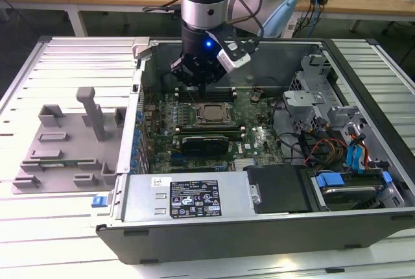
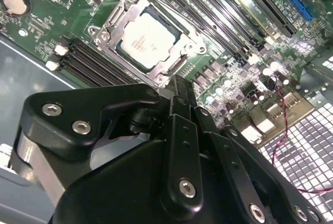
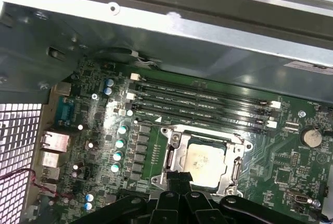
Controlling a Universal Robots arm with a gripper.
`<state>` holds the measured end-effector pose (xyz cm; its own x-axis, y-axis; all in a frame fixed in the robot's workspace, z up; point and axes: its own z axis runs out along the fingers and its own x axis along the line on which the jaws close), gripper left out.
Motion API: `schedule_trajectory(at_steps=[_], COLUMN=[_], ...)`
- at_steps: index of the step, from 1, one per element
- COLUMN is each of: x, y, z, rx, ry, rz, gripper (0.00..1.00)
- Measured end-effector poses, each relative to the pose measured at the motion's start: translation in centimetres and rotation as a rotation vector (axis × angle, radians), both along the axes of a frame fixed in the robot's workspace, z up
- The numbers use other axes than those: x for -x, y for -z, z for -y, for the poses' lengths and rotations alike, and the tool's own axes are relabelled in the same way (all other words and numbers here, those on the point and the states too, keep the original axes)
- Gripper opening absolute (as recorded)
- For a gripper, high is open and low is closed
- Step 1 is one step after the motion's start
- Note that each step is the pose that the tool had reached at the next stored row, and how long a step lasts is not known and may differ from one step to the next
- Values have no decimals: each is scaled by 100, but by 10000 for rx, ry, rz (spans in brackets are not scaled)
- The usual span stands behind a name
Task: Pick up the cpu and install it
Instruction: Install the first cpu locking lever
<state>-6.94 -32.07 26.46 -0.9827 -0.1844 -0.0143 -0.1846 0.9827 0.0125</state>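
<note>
The black pincer (image 2: pixel 177 84) is closest in both wrist views. Its linkages run together to one narrow tip, so I judge it pressed together with nothing between its jaws. That tip hangs just over one edge of the socket, near the cpu (image 2: pixel 145 39) but, as far as I can see, not gripping it.

The cpu lies flat and square inside the metal socket frame (image 2: pixel 106 31), silvery top upward. That looks like its installed seat, held level by the frame on all sides. In the exterior view the pincer (image 1: pixel 202 87) stands straight above the board, beside the cpu (image 1: pixel 211 113). The computer case (image 1: pixel 363 52) lies on its side with the cover off, probably so the board faces up and the arm can come down onto it.

By count there is one cpu and one socket frame. The first wrist view shows four long dark memory slots (image 3: pixel 200 104) in a row beside the socket, and one round coin battery (image 3: pixel 312 138) further off.

One grey tray (image 1: pixel 65 143) sits on the slatted counter (image 1: pixel 52 227), outside the case toward the exterior view's left and well apart from the socket. Its moulded recesses suggest a holder for parts.
</note>
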Motion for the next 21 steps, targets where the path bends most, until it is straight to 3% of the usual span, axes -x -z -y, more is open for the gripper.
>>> schedule_trajectory(at_steps=[11, 14, 18, 21], x=[175, 272, 314, 344], y=[0, 0, 0, 0], z=[0, 0, 0, 0], rx=[1, 0, 0, -141], ry=[-1, 1, -2, -1], rz=[0, 0, -1, 23], gripper=[11, 11, 11, 11])
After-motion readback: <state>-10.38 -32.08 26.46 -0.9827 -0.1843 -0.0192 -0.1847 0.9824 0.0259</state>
